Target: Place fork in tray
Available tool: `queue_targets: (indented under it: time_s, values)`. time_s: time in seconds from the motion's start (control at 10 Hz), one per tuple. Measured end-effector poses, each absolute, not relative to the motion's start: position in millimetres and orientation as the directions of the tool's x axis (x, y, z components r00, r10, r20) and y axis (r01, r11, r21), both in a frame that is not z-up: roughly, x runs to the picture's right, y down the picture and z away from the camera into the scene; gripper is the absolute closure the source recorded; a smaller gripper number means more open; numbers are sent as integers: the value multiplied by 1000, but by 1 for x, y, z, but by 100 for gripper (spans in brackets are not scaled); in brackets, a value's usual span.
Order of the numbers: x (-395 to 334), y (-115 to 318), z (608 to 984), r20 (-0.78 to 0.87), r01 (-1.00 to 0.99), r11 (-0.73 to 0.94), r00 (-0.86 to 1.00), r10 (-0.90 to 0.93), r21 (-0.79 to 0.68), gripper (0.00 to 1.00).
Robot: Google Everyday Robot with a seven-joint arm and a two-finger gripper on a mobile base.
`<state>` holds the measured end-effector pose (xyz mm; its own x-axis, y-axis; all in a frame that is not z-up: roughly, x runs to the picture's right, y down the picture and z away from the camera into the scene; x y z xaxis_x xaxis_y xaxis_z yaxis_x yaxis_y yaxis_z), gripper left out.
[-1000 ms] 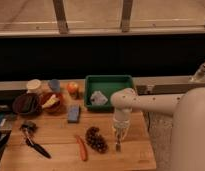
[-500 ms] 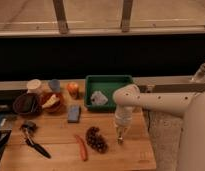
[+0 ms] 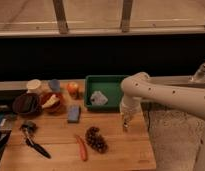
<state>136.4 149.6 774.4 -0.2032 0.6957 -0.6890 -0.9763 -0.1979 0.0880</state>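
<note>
The green tray [image 3: 114, 84] stands at the back middle of the wooden table, with a pale crumpled thing [image 3: 98, 98] lying in it. My gripper [image 3: 126, 124] points down just off the tray's front right corner, near the table's right edge. It is shut on the slim silver fork [image 3: 125, 128], which hangs down from it, small and dim, a little above the table top. The white arm reaches in from the right.
A dark bumpy cluster [image 3: 96, 139] and an orange carrot-like stick [image 3: 82, 147] lie front middle. A blue block [image 3: 73, 113], an orange fruit [image 3: 72, 88], two dark bowls [image 3: 26, 104], two cups [image 3: 33, 85] and a black-handled tool [image 3: 33, 141] are at the left.
My gripper has risen and moved a little right and back toward the tray, carrying the fork with it off the table.
</note>
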Motion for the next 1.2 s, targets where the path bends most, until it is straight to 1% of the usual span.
queue_targets:
  time_s: [0.2, 0.4, 0.6, 1.2]
  values:
    - [147, 105, 780, -640, -969, -236, -225, 735, 70, 100]
    - [162, 49, 777, -563, -953, -301, -265, 783, 30, 100]
    - [175, 16, 769, -505, -935, -355, -299, 810, -17, 100]
    - [172, 13, 769, -502, -935, -355, -295, 813, -25, 100]
